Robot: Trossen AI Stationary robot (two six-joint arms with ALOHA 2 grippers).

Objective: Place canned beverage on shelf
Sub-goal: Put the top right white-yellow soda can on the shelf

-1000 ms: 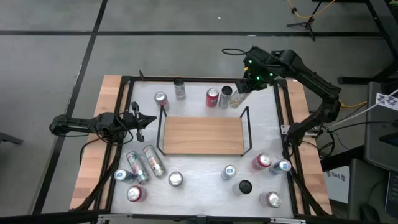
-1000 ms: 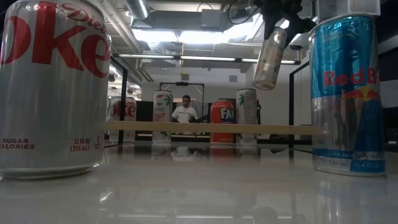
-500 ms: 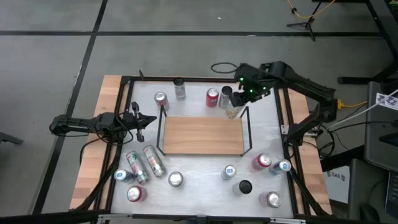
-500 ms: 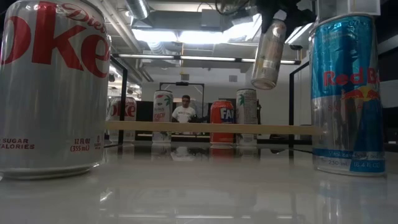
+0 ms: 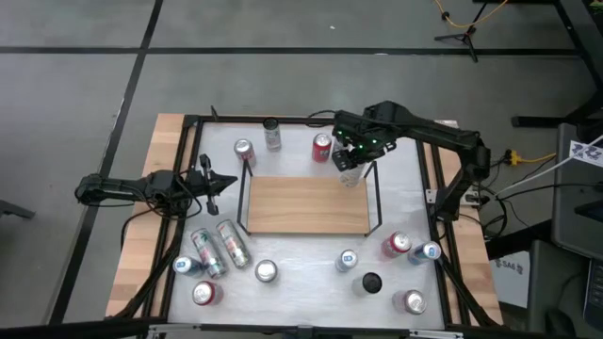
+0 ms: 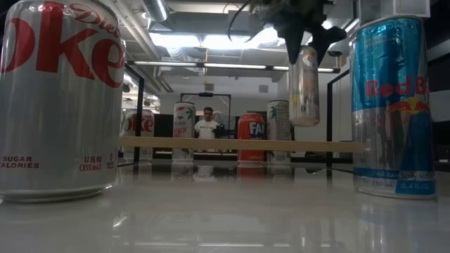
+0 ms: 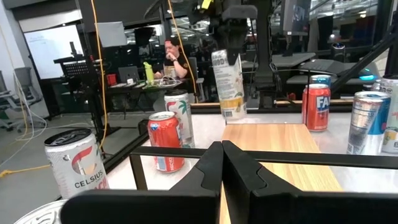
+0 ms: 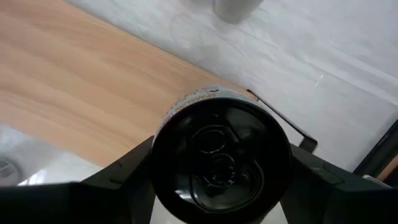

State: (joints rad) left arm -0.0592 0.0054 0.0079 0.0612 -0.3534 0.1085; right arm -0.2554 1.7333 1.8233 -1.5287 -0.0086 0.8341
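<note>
- Looking down from the high view: right gripper (image 5: 350, 158) grasps a slim can (image 5: 351, 175) over the shelf (image 5: 306, 204), at its far right corner beside the end rail. Left gripper (image 5: 209, 181) waits clenched and empty at the table's left edge, well apart.
- Low view: can (image 6: 304, 86) hangs upright, clear above the board (image 6: 239, 145), gripped from the top end. Other cans stand behind; a person sits in the room beyond.
- Left wrist view: can (image 7: 228, 85) hangs above the board's far end (image 7: 273, 138), its base not touching.
- Right wrist view: fingers (image 8: 121, 176) clamp both sides of the can (image 8: 217, 158), just under its rim; wood below.
- Handling, my guess: rigid but thin-walled, smooth metal, tall and narrow, so tippy. A side hold near the top suits it; set it down square, away from the rail.
</note>
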